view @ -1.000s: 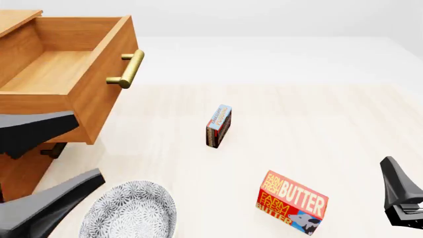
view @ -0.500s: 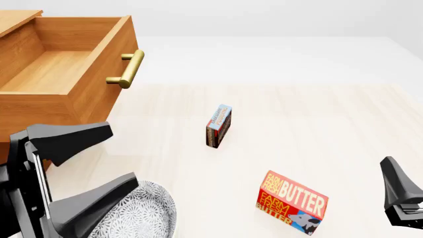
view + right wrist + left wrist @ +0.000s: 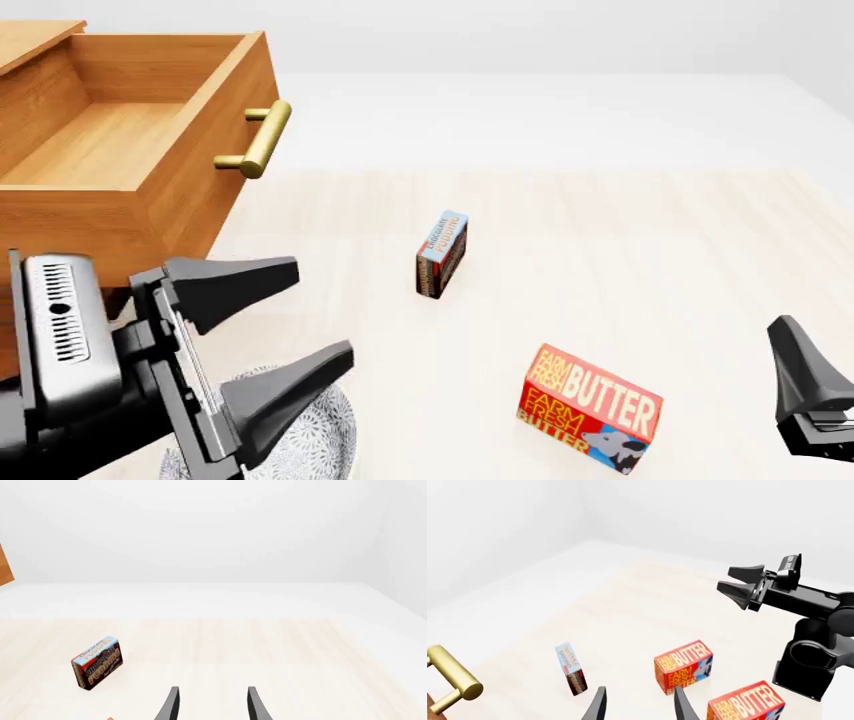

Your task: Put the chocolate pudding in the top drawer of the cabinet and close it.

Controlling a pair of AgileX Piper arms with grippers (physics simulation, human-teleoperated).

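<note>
At far left, the cabinet [image 3: 34, 340] carries the top drawer [image 3: 127, 150] pulled fully out, its interior bare and its brass handle [image 3: 256, 140] facing right.

Near left, the left tool [image 3: 274, 320] hangs above the tabletop [image 3: 641, 230] with its fingers spread wide apart and nothing between them. A patterned plate [image 3: 327, 425] lies partly hidden beneath it.

At centre, the chocolate pudding [image 3: 442, 254] stands on a narrow edge, apart from every other item and well to the right of the drawer front. It is judged to be a light, stiff carton with smooth printed faces; a firm squeeze is likely to dent it, and a nudge is likely to tip it over. Recommended hold: across the two broad faces, near mid-height, with the fingers straddling the thin dimension.

Right of centre and nearer, one butter box [image 3: 589, 408] stands on the tabletop. The left wrist view shows a second butter box [image 3: 747, 707] close by.

At near right, the right tool [image 3: 739, 583] idles with its fingers apart, holding nothing.
</note>
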